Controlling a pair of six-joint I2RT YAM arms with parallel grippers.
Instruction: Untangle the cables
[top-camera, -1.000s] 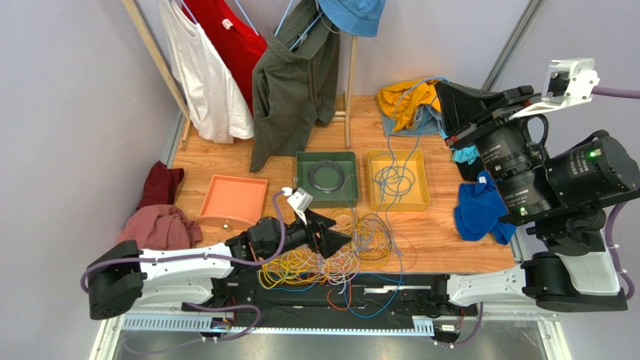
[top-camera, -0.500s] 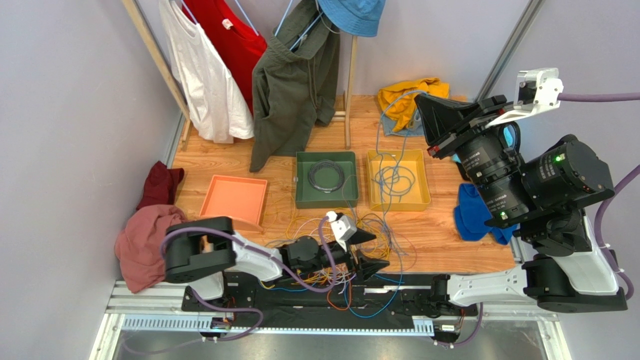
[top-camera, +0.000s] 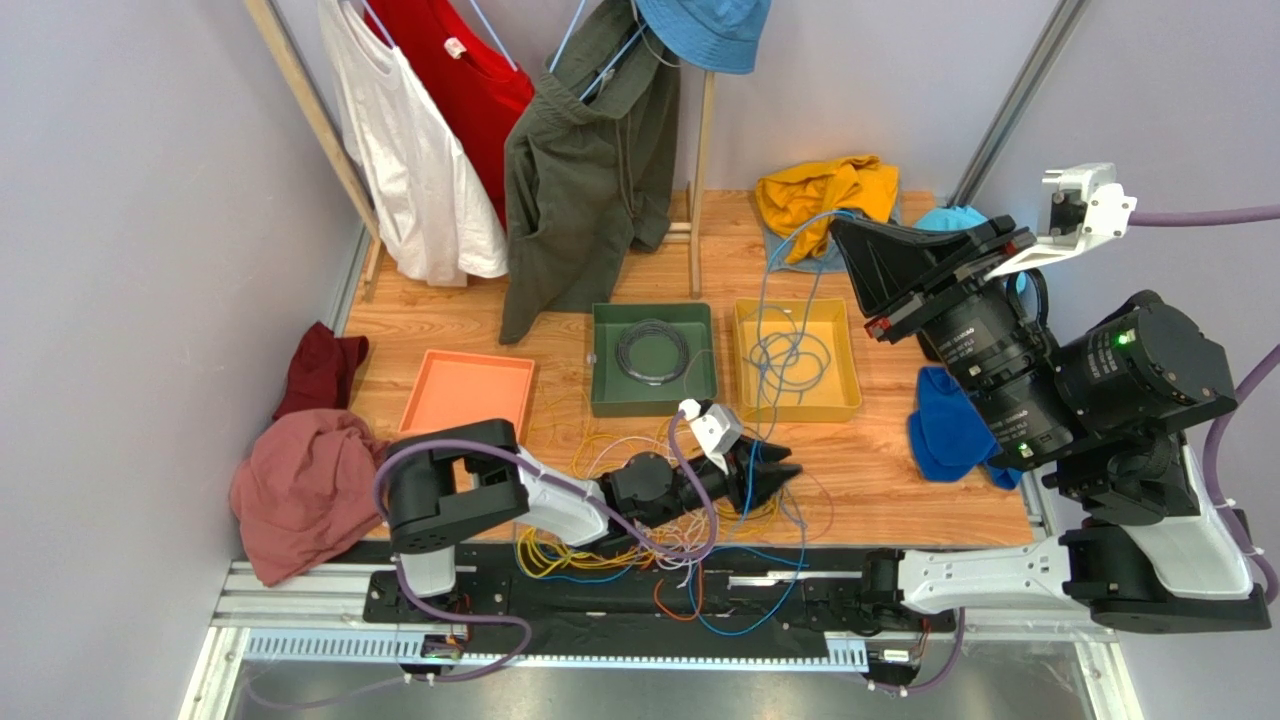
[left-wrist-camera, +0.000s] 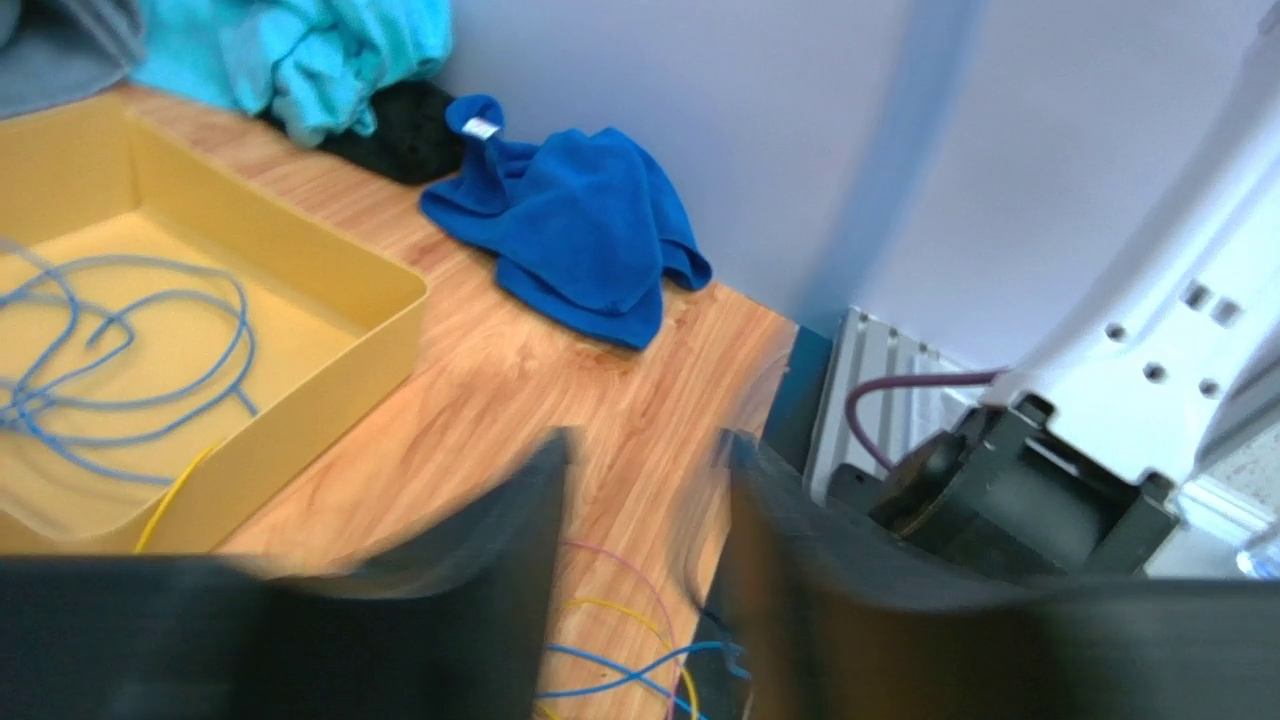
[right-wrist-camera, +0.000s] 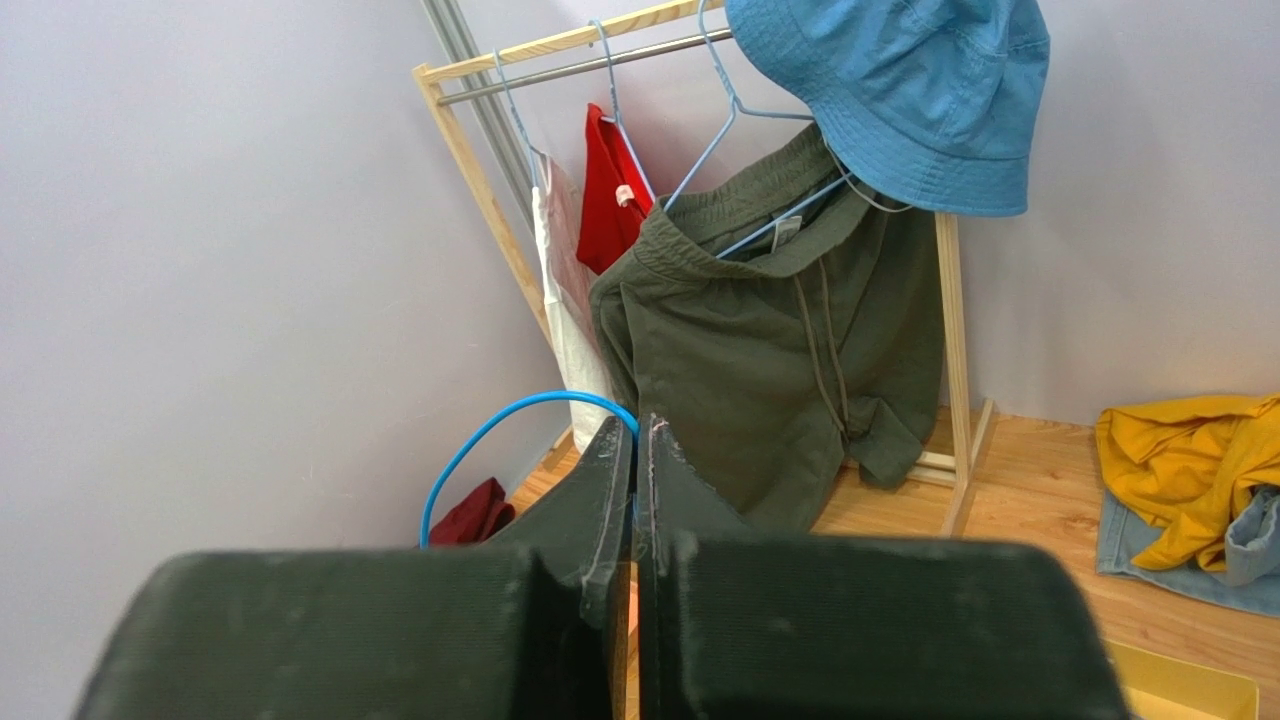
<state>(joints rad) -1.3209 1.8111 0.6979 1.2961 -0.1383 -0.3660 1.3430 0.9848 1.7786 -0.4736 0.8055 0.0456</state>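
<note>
cables (top-camera: 568, 552) | yellow, blue, white, orange | tangled heap | front centre

the top view looks down from above and behind the arm bases over the table (top-camera: 902, 488); the left wrist view sits low near the wood, facing right past its blurred fingers (left-wrist-camera: 451, 600) at the yellow tray (left-wrist-camera: 338, 353) and blue cloth (left-wrist-camera: 579, 225), both shared with the top view; the right wrist view sits high, facing the clothes rack (right-wrist-camera: 957, 375), likewise shared
</note>
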